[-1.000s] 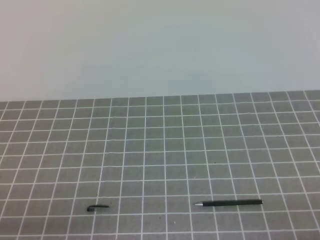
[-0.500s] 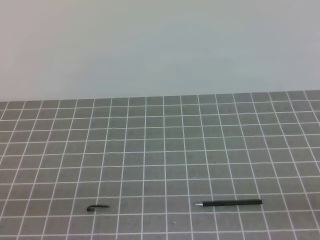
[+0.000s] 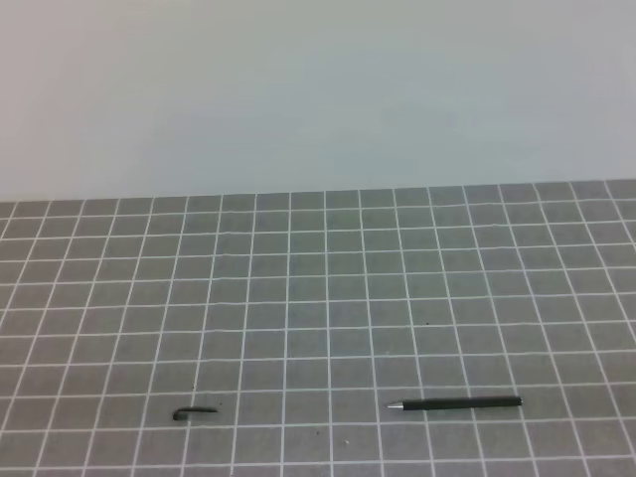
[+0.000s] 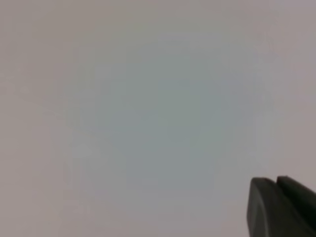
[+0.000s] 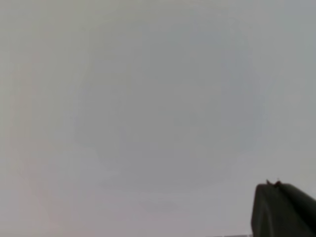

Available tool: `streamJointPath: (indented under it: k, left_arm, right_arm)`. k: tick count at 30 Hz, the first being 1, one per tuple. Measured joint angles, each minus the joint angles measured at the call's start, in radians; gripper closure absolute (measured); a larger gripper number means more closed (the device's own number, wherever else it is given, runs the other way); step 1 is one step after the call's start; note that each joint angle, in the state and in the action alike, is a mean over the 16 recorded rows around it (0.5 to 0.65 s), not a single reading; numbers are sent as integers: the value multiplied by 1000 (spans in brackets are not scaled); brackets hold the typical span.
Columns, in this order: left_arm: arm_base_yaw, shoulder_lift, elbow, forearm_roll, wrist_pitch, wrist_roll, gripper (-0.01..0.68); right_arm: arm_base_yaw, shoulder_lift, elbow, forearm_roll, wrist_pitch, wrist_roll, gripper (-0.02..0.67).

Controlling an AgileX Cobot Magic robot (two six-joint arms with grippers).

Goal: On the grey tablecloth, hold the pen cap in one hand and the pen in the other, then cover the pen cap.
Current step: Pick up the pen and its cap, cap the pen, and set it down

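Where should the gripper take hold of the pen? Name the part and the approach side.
Probably mid-barrel on the pen, coming straight down from above. It lies flat on the grey tablecloth, running left-right with its silvery tip pointing left, so fingers should close across the barrel, front to back.

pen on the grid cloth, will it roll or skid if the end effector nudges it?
Probably rolls: the pen looks slim, round and straight, lying flat on the grey tablecloth. Likely stiff and light. The cloth may damp skidding somewhat.

Matt grey tablecloth [image 3: 298, 298], black pen [image 3: 462, 402]
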Motion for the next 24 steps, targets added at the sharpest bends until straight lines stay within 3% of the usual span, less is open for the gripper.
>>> streamJointPath:
  k: [10,15,24]
  left_arm:
    - [0,29,-196,-2,386,-63,675]
    - [0,72,-317,-2,573,-73,675]
    - [-12,213,-431,-38,751,-25,675]
  right_arm:
    - [0,23,-176,-28,292,-4,645]
    - [0,101,-363,-40,529,-27,645]
    - [0,433,-751,20,922,-201,645]
